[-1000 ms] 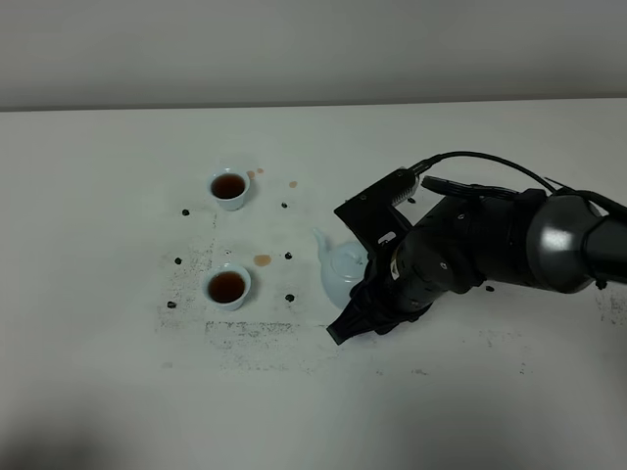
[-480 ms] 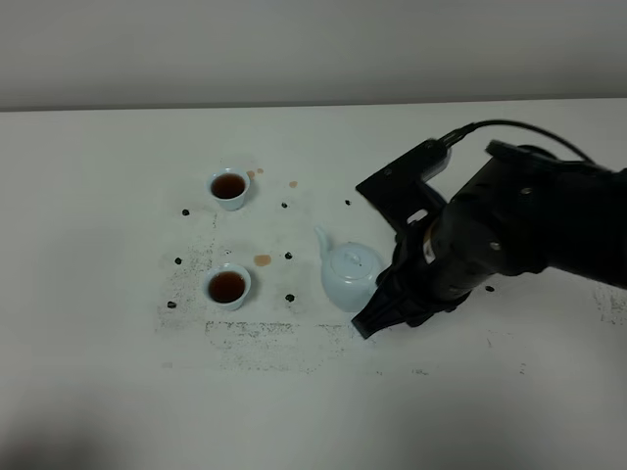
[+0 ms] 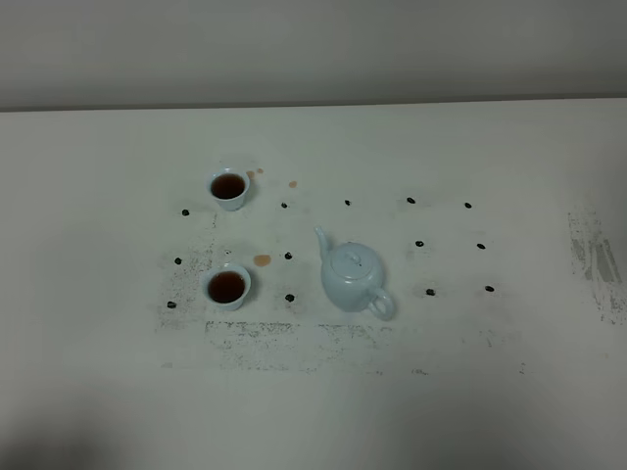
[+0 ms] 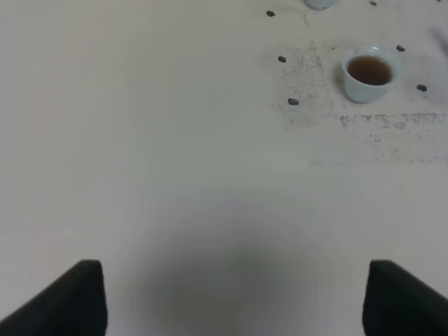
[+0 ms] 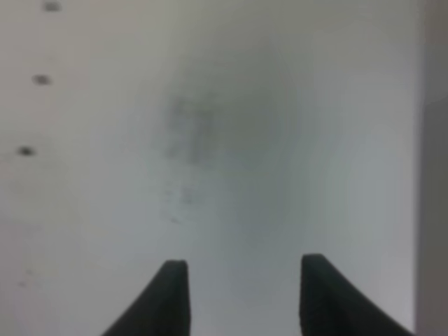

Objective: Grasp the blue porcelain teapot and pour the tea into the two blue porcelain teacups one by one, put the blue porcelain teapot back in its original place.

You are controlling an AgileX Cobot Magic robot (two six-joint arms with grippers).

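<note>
Your right gripper [image 5: 241, 297] has its fingers apart with nothing between them, and your left gripper [image 4: 234, 297] stands wide and empty too; neither shows in the exterior high view. The blue porcelain teapot [image 3: 351, 279] stands upright on the table [image 3: 470, 392], well ahead of both sets of fingers, spout toward the two filled teacups [image 3: 227, 286] and handle away from them. I judge pouring done and the pot set down; no brand or writing is readable anywhere.
</note>
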